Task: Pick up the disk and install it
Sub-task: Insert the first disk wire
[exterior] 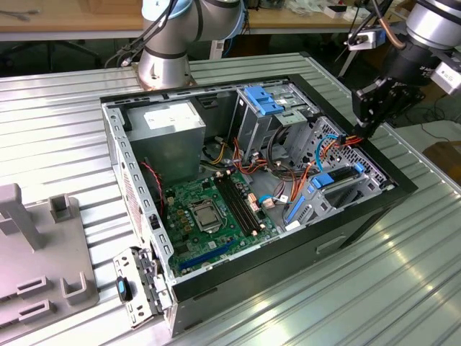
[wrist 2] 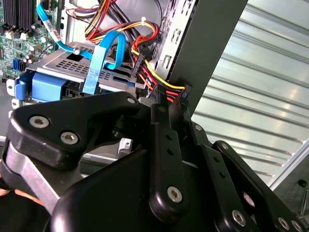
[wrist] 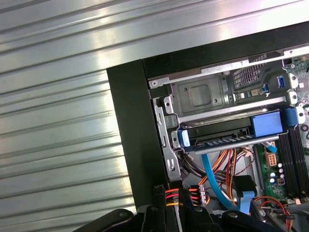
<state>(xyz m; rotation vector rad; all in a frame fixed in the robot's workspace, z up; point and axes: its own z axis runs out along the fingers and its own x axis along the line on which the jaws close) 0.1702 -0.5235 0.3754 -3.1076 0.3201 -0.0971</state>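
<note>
With the disk already lying in its bay at the corner of the computer case, we judge cabling to be the step in hand: the gripper is pinched nearly closed on the power plug, which needs squaring to the drive's socket.

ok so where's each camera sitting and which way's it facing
Exterior view: off the arm, looking down into the open computer case on the ribbed table; shows the arm's base and the gripper near the case's corner at the exterior view's right.
First wrist view: at the wrist, looking down past the gripper at that corner and the disk.
Second wrist view: at the wrist, looking along the gripper's black links toward the disk.
Shared: both wrist views show the disk and red-yellow wires at the gripper.
</note>
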